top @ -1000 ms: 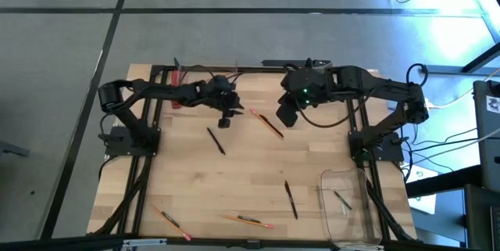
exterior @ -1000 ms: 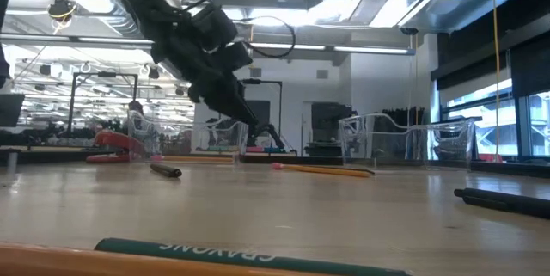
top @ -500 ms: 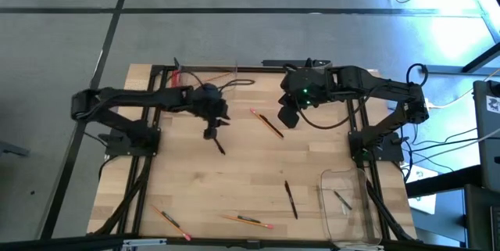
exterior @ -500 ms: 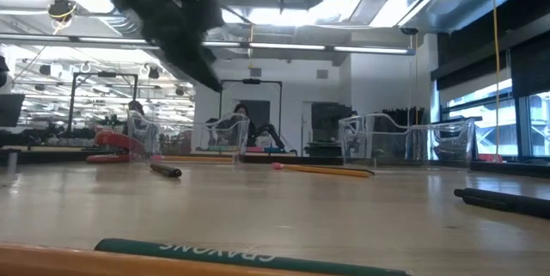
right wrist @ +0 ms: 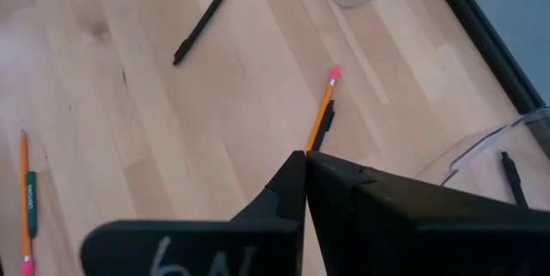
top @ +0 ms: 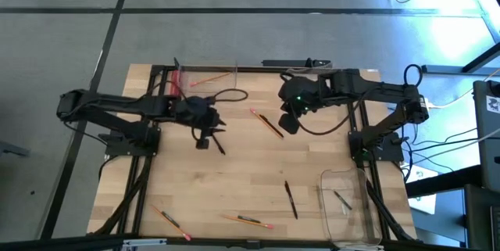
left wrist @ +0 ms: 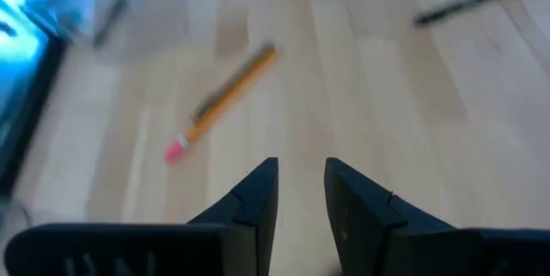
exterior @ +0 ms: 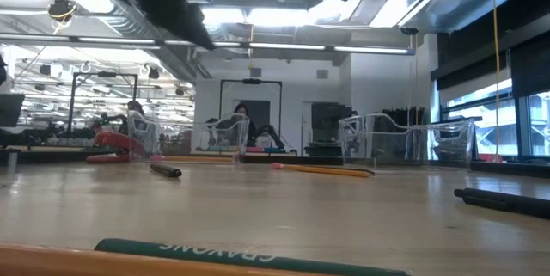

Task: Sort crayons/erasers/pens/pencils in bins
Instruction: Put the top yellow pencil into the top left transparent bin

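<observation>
In the high view my left gripper (top: 203,140) hovers beside a black pen (top: 216,142) lying flat on the table. Its wrist view shows the fingers (left wrist: 301,186) narrowly open with nothing between them, a pencil (left wrist: 220,106) and a pen (left wrist: 464,4) ahead. My right gripper (top: 287,123) is shut and empty (right wrist: 304,173), above and just right of a pencil (top: 264,120) with a black pen (right wrist: 323,128) lying against it. One clear bin (top: 348,202) at the near right holds a pen (top: 341,199). A second bin (top: 208,76) at the far edge holds a pencil.
Another pen (top: 291,199) lies near the table's middle front, and two pencils (top: 169,220) (top: 247,221) lie along the near edge. A red flat thing (exterior: 119,142) sits at the far left. A green crayon lies close to the low camera.
My left gripper has moved from near the far bin toward the table's near and left side, ending beside the black pen. In the low view it has risen out of the middle of the picture. Nothing on the table has moved.
</observation>
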### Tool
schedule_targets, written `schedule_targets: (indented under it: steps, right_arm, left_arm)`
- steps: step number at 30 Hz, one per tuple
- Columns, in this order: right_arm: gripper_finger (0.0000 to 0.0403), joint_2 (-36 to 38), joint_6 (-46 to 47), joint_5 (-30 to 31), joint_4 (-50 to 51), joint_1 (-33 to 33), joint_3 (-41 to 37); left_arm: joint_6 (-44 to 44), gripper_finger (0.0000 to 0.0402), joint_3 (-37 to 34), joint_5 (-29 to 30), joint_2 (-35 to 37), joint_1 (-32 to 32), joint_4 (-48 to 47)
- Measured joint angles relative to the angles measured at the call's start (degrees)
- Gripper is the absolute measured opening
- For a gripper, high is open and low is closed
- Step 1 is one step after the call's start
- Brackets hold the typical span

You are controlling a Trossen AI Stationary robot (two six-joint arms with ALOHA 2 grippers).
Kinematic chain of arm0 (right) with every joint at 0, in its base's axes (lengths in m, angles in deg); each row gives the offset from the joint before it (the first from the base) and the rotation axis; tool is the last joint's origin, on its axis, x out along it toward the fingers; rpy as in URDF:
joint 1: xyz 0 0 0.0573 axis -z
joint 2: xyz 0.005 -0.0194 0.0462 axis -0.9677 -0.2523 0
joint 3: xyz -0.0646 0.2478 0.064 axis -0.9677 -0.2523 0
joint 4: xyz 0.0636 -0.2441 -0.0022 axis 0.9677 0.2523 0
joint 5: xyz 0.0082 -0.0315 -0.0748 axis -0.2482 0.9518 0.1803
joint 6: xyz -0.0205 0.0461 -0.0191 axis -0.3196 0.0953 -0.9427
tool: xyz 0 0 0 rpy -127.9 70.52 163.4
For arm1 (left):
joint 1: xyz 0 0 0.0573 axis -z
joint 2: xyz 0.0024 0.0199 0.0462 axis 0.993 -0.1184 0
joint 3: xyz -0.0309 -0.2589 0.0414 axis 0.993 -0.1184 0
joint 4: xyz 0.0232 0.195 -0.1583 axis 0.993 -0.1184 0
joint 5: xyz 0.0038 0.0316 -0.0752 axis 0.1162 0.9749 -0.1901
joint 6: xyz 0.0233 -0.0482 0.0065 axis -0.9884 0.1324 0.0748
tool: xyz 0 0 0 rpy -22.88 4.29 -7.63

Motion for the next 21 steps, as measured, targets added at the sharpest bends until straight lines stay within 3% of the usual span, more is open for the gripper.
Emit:
schedule_targets:
  steps: [13, 17, 21]
  right_arm:
    - [0.0016, 0.78, -0.60, 0.79, 0.27, -0.02, 0.00]
    - [0.0016, 0.78, -3.04, 4.22, 0.59, 0.01, 0.00]
    - [0.0016, 0.78, -2.87, 5.87, 0.59, 1.10, 0.00]
  left_arm:
    - [-9.07, 0.0090, 0.00, -6.49, -16.24, -11.71, 18.93]
    - [-10.05, 0.0090, 0.00, -7.56, -21.64, -15.26, 24.26]
    - [-9.99, 0.0090, 0.00, -12.18, -26.25, -18.34, 28.70]
